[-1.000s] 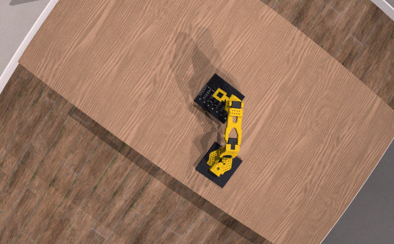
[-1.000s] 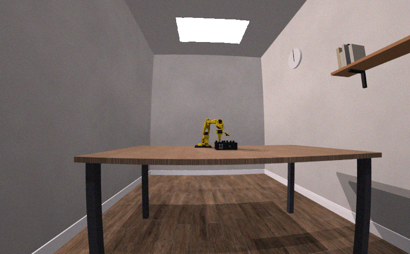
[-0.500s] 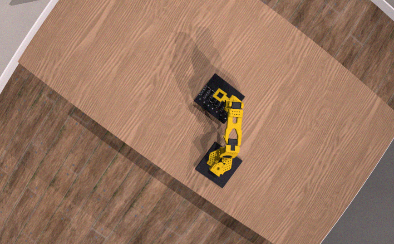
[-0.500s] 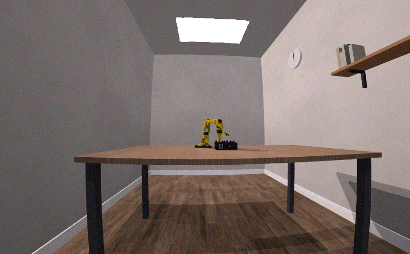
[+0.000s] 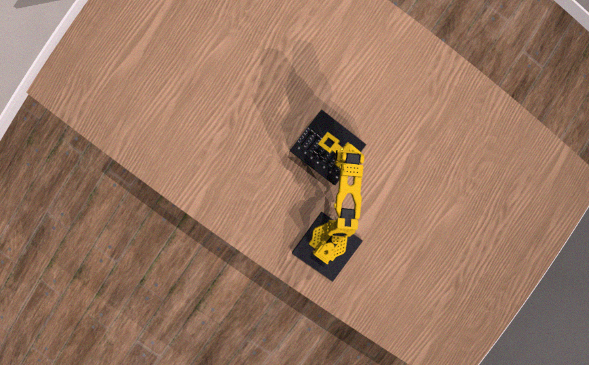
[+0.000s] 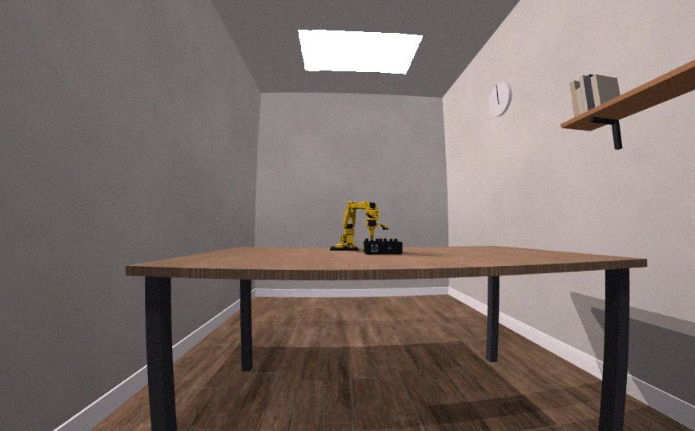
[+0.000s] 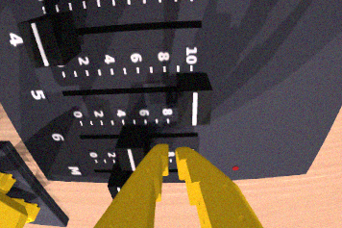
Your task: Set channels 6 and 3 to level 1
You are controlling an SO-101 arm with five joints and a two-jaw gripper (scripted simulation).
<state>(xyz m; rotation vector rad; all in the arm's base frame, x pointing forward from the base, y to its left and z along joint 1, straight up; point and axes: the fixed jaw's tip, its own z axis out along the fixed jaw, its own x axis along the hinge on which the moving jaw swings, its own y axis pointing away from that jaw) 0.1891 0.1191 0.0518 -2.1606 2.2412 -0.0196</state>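
Observation:
The black lighting desk lies on the table, just beyond the arm's base. In the wrist view its fader rows carry scales from 0 to 10 and the labels 4, 5 and 6. My gripper is shut with nothing between the fingers. Its tips rest low against the high-number side of the channel 6 fader cap, which sits a little past the 4 mark. The channel 5 cap stands near 10. The channel 4 cap stands near 0.
The arm's black base plate sits close to the desk on the wooden table. A red dot marks the desk's near corner area. A wall shelf hangs far off to the right.

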